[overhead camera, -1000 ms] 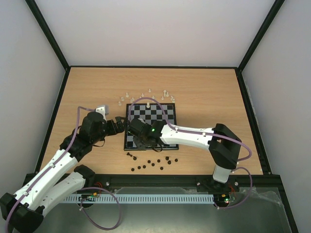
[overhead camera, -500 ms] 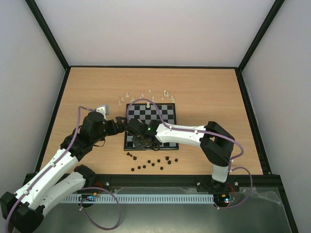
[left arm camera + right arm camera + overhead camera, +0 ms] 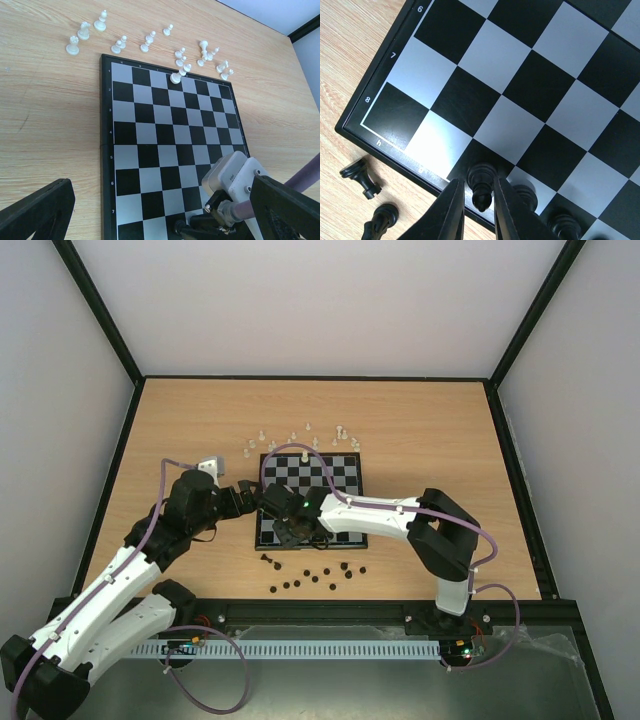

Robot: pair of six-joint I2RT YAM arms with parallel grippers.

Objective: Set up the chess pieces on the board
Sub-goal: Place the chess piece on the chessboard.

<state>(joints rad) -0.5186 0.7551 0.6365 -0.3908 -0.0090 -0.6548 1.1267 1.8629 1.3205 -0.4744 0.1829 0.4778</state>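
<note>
The black piece [image 3: 481, 175] stands on the board's [image 3: 445, 100] near row, close to its left corner. There are three more dark ones [image 3: 525, 195] beside it and one white piece [image 3: 175, 77] on the far row (nothing else placed). The other whites [image 3: 150, 37] wait on the bench [image 3: 430, 430] beyond the board, the loose darks [image 3: 315, 575] before it. My right tool [image 3: 478, 186] straddles that black piece; whether it grips I cannot tell. My left tool [image 3: 160, 182] gapes, empty. Since a second ago my right arm has stretched further toward the board's left edge.
</note>
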